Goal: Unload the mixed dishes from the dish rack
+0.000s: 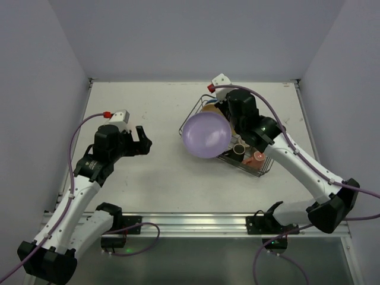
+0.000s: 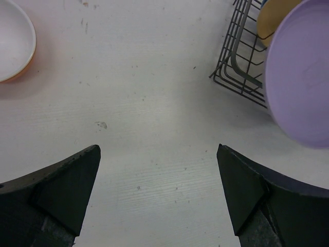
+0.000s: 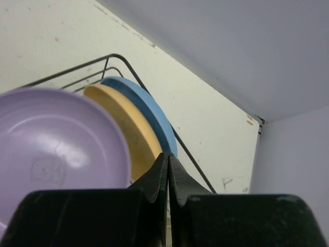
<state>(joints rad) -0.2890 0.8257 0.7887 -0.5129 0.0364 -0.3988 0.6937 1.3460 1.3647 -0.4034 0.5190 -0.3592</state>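
- Left gripper (image 1: 144, 141): lower left of the top view, hanging over the bare table (image 1: 160, 184). Its jaws were spread wide and it held nothing.
- Orange bowl (image 2: 13, 43): upper left corner of the left wrist view. It stood on the table with its white inside up, well apart from the rack, and was cut off by the frame edge.
- Lilac plate (image 1: 206, 135): centre right of the top view. It was tipped up on edge at the left end of the dish rack (image 2: 239, 67).
- Small brown cup (image 1: 238, 149) and pink mug (image 1: 258, 157): in the rack's near end, to the right of the lilac plate.
- Right gripper (image 3: 168, 167): bottom centre of the right wrist view. Its fingers were pressed together tip to tip with nothing seen between them, and the lilac rim lay just beside them on the left.
- Tan plate (image 3: 128, 128) and blue plate (image 3: 149, 110): behind the lilac one, upright in the rack, one close against the other.
- Step in hand, as judged: unloading the plates, with the lilac one next. The closed claw appeared to have no hold on it. The next move called for parting the fingers, setting them over the lilac rim and closing. The plate would then need lifting clear of the wires and the tan plate before being set on open table.
- Not made out: the right fingertips in the top view, which were hidden under the wrist.
- Not made out: whether the lilac plate's lower edge sat in the dividers or leaned on the rack's rim.
- Not made out: the bowl in the top view, and any clear glasses.
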